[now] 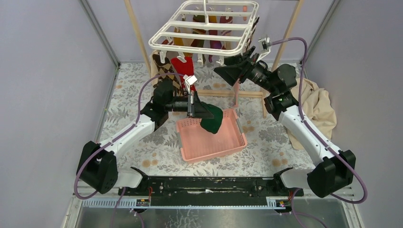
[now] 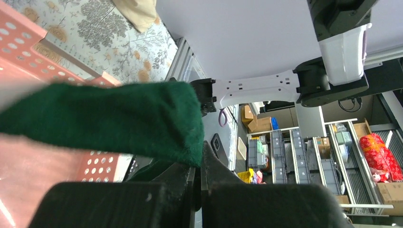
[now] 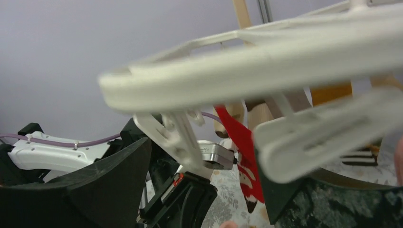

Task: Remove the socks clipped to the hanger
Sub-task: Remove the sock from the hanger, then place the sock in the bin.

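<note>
The white hanger (image 1: 204, 28) hangs at the top centre, with several socks clipped under it, among them a brown argyle sock (image 1: 164, 69) and a red sock (image 1: 183, 64). My left gripper (image 1: 208, 114) is shut on a dark green sock (image 1: 214, 121) that hangs over the pink basket (image 1: 214, 145). The left wrist view shows the green sock (image 2: 109, 118) pinched at its edge by the left gripper (image 2: 200, 156). My right gripper (image 1: 233, 69) is open just under the hanger's front right corner. In the right wrist view, a white clip (image 3: 180, 137) of the hanger (image 3: 247, 61) hangs between the right gripper's (image 3: 199, 190) spread fingers, and the red sock (image 3: 244, 152) is beyond it.
A wooden rail frame (image 1: 138, 33) carries the hanger, and its crossbar (image 1: 228, 92) runs behind the basket. A large beige cloth (image 1: 316, 104) lies at the right. The left arm (image 3: 52, 154) shows low in the right wrist view. Grey walls close in both sides.
</note>
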Controlling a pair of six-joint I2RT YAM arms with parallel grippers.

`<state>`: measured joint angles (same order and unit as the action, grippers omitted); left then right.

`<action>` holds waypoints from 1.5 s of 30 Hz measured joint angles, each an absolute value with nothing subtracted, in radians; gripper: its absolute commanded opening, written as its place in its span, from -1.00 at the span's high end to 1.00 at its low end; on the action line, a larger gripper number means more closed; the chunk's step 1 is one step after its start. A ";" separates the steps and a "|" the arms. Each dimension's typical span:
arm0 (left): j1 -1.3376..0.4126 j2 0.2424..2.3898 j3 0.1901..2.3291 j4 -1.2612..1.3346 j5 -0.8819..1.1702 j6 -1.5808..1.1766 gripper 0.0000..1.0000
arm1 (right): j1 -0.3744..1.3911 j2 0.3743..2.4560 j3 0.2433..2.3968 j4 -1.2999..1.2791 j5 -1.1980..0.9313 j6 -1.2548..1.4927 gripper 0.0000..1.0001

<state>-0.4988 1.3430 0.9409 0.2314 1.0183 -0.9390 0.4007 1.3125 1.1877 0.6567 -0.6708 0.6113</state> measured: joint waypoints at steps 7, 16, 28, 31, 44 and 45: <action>-0.513 1.335 0.891 0.170 0.960 -0.879 1.00 | 0.401 1.217 1.073 0.568 -0.628 0.572 -0.79; -0.583 1.336 0.833 0.056 0.813 -0.772 0.84 | 0.401 1.087 0.883 0.437 -0.583 0.510 -0.80; -0.665 1.459 0.752 0.099 0.610 -0.730 0.80 | 0.401 1.057 0.769 0.378 -0.574 0.491 -0.80; -0.708 1.524 0.769 0.134 0.584 -0.729 0.81 | 0.401 1.056 0.757 0.378 -0.568 0.490 -0.80; -0.758 1.660 0.895 0.175 0.496 -0.685 -0.98 | 0.401 1.056 0.754 0.337 -0.567 0.463 -0.80; -0.761 1.659 0.898 0.162 0.488 -0.681 -0.98 | 0.401 1.056 0.754 0.332 -0.567 0.460 -0.80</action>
<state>-0.7609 1.6592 0.8982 0.1619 0.4881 -0.6811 0.4011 1.0557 0.7544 0.3317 -0.5667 0.4603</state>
